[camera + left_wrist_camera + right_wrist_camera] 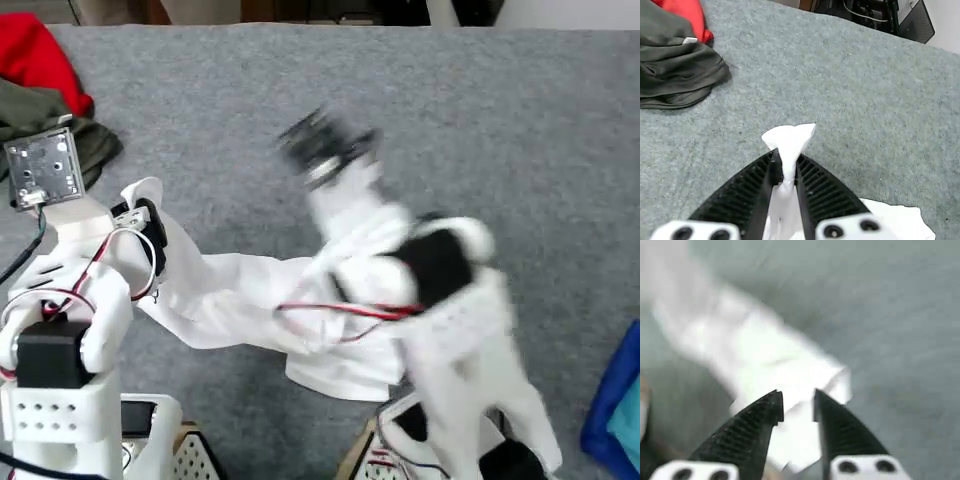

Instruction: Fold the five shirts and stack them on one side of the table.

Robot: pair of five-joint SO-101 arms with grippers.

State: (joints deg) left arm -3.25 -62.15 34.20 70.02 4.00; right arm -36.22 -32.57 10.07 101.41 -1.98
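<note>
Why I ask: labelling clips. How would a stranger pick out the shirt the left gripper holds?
On the grey table, look along the near edge. The white shirt lies there, pinched in the left gripper; the dark shirt and red shirt sit at a corner.

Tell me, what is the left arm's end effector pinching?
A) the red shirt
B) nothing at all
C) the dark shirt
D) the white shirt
D: in the left wrist view the left end effector is shut on a bunched bit of the white shirt, while the red shirt and the dark shirt lie apart on the table.
</note>
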